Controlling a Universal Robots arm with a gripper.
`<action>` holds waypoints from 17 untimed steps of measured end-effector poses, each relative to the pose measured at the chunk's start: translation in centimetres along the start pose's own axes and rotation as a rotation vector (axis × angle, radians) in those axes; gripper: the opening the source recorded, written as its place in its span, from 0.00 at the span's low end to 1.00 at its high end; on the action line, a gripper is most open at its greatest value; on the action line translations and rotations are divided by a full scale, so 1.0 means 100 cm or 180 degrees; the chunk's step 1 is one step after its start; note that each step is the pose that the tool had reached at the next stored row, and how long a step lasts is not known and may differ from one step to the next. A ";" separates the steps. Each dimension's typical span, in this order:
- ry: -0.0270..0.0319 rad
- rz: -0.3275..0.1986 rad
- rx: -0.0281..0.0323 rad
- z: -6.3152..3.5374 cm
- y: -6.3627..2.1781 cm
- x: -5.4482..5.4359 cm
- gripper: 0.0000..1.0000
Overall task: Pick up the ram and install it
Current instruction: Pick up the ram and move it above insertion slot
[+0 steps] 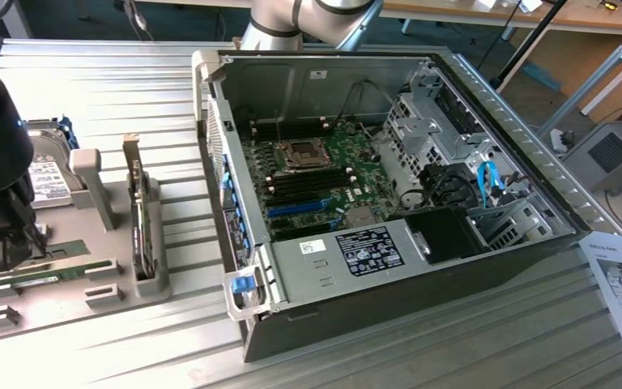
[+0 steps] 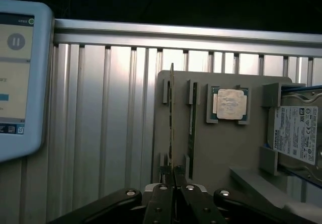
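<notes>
Grasp looks made: we see the claw (image 2: pixel 173 177) clamped on the ram (image 2: pixel 172 114), edge-on at the grey tray (image 2: pixel 232 151), exterior view's lower left; seating it in the computer case (image 1: pixel 289 77) is not yet done.

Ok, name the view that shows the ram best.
The wrist view: the ram stands edge-on, its whole length clear, pinched in the end effector. The exterior view gives a short green stretch beside the end effector.

Legend, as I read it remotely: 1, "TOSHIBA" on the hard drive label (image 2: pixel 297 133); 2, pause sign on the tablet screen (image 2: pixel 15 73); other labels illegible.
</notes>
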State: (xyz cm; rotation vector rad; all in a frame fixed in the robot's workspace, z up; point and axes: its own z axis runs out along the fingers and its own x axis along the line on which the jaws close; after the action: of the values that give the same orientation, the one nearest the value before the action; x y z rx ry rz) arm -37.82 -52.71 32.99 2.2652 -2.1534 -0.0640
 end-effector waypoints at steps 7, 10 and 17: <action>0.0000 0.0000 0.0000 -0.0097 0.0004 0.000 0.12; 0.0000 0.0000 0.0000 -0.0156 0.0006 0.000 0.12; 0.0000 0.0000 0.0000 -0.0250 0.0010 0.000 0.12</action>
State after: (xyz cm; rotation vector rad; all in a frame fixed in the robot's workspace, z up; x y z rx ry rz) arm -37.83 -52.71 35.49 2.2652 -2.1534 -0.0640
